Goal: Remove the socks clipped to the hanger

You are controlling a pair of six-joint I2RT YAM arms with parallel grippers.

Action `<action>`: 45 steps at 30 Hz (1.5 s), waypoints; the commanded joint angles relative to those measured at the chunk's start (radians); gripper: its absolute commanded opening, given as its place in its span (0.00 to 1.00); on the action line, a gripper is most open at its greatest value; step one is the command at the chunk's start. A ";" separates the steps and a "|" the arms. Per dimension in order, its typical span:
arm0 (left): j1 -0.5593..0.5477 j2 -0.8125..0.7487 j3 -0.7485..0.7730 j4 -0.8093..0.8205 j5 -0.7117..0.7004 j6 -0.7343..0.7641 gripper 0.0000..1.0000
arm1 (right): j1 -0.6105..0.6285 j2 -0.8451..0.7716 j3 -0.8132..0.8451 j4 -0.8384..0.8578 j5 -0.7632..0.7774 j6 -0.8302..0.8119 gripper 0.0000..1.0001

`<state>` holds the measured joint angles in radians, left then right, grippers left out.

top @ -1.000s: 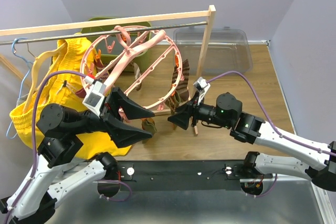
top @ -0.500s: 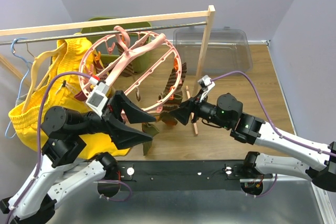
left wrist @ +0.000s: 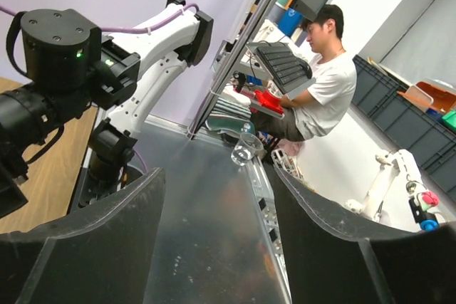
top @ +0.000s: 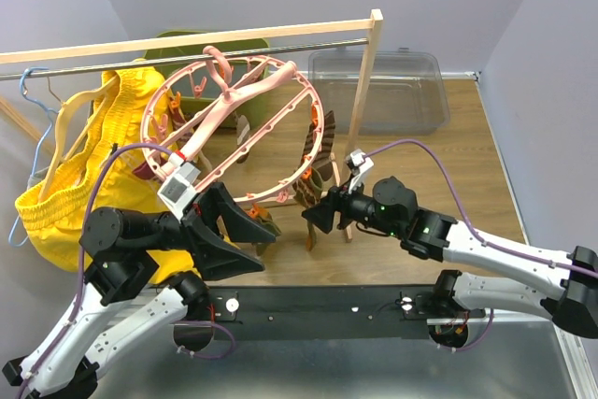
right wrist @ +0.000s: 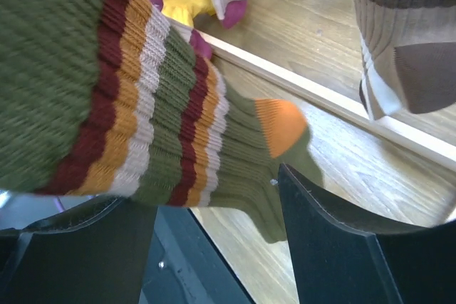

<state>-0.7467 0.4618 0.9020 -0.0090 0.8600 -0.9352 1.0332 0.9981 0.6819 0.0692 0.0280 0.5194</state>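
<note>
Socks (top: pixel 314 151) clipped on round pink hanger (top: pixel 245 92), hung from rail (top: pixel 93 64) over table (top: pixel 467 137).
Olive striped sock (right wrist: pixel 178 140) is seen dangling between widely parted jaws of right gripper (top: pixel 313 219), not clamped. Beige brown-striped sock (right wrist: pixel 399 26) is seen beside it. Left gripper (left wrist: pixel 214 183) is spread wide, nothing held, near hanger's lower rim.

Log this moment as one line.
left claw: open, empty | right claw: open at striped sock | sock: hanging from pink hanger | task: socks not yet off
</note>
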 commanded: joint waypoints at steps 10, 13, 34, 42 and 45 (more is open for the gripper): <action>-0.005 0.050 0.115 -0.229 -0.113 0.260 0.80 | 0.005 0.053 0.059 0.112 -0.088 0.149 0.06; -0.003 0.089 0.140 -0.252 -0.107 0.295 0.81 | 0.008 0.030 0.106 0.051 -0.144 0.206 0.01; -0.003 0.103 0.150 -0.342 -0.187 0.302 0.83 | 0.011 -0.047 0.360 0.021 -0.649 0.441 0.01; -0.003 0.120 0.150 -0.338 -0.154 0.305 0.86 | 0.010 -0.036 0.393 0.188 -0.760 0.476 0.01; -0.003 0.126 0.150 -0.338 -0.138 0.300 0.86 | 0.011 -0.029 0.396 0.218 -0.792 0.492 0.01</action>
<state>-0.7479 0.5701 1.0389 -0.3317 0.6926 -0.6384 1.0351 0.9623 1.0416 0.1631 -0.6613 0.9726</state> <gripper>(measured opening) 0.857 0.016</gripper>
